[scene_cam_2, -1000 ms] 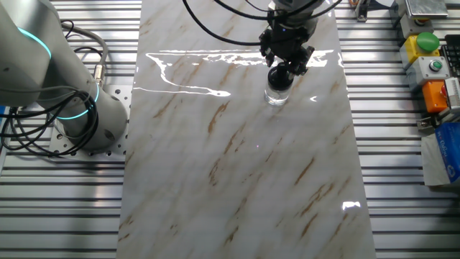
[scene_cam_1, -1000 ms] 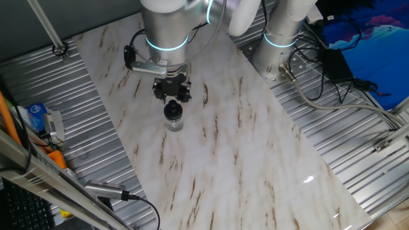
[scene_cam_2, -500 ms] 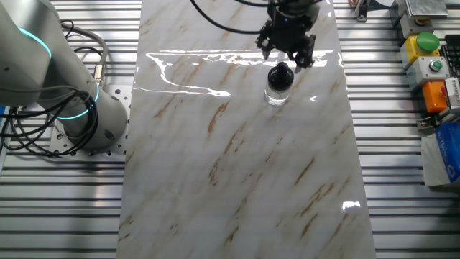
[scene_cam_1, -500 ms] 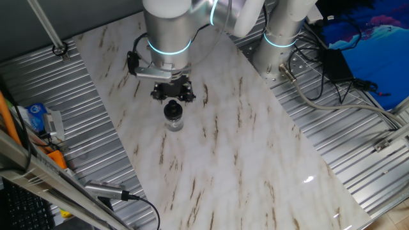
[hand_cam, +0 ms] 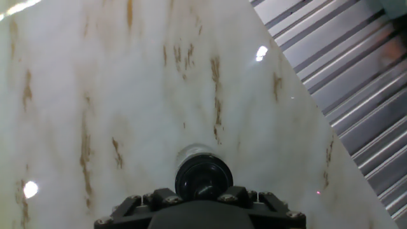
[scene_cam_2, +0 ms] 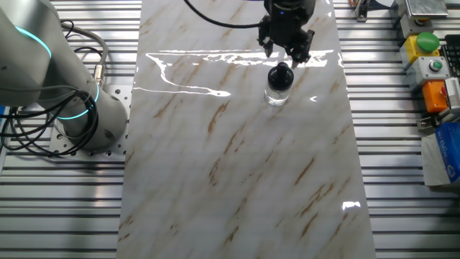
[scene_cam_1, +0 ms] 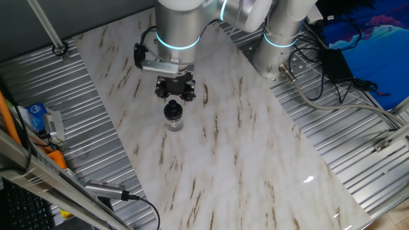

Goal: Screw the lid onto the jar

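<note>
The small clear glass jar (scene_cam_1: 173, 122) (scene_cam_2: 276, 95) stands upright on the marble tabletop, with the black lid (scene_cam_1: 172, 110) (scene_cam_2: 280, 75) sitting on its mouth. My gripper (scene_cam_1: 175, 90) (scene_cam_2: 286, 49) hangs just above and behind the lid, apart from it, with its fingers spread and nothing between them. In the hand view the lid (hand_cam: 203, 178) shows from above, just ahead of my gripper (hand_cam: 201, 198). A sliver of the jar's glass (hand_cam: 191, 151) peeks out beyond it. How tightly the lid sits cannot be seen.
The marble slab (scene_cam_1: 243, 147) lies on ribbed metal decking. A second arm's base (scene_cam_2: 79, 108) with cables stands at one side. A button box (scene_cam_2: 431, 65) and blue packets (scene_cam_1: 38, 116) lie off the slab's edges.
My gripper has let go of the lid and risen off it, shifting slightly toward the far side. The lid and jar have stayed in place.
</note>
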{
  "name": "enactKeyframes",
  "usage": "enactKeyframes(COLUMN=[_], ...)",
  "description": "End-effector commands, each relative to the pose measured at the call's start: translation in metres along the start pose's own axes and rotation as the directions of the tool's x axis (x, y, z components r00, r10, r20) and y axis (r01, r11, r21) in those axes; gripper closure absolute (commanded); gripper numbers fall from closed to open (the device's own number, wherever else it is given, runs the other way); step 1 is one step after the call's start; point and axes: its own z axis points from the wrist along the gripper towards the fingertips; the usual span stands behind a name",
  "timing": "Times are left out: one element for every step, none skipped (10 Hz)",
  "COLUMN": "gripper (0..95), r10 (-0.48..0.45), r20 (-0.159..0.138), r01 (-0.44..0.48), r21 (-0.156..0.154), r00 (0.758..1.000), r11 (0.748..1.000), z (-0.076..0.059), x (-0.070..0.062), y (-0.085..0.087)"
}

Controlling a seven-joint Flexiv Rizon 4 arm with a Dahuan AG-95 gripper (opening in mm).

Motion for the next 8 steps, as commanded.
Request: enactKeyframes(gripper=[19.0,19.0,19.0,19.0,19.0,19.0,19.0,38.0], r10=[-0.206,-0.247,-0.247,-0.240,-0.247,-0.248,-0.249,-0.257], r20=[0.062,0.064,0.064,0.049,0.046,0.047,0.049,0.051], r01=[0.209,0.249,0.249,0.241,0.248,0.249,0.250,0.258], r21=[-0.030,-0.023,-0.022,-0.017,-0.017,-0.017,-0.018,-0.018], r00=[0.977,0.967,0.967,0.969,0.968,0.968,0.967,0.965], r11=[0.978,0.968,0.968,0.970,0.969,0.968,0.968,0.966], z=[-0.0033,-0.0059,-0.0065,-0.0073,-0.0072,-0.0074,-0.0075,-0.0078], x=[-0.0006,-0.0015,-0.0017,-0.0020,-0.0020,-0.0021,-0.0021,-0.0023], y=[-0.0008,0.0003,0.0006,0.0009,0.0009,0.0009,0.0009,0.0011])
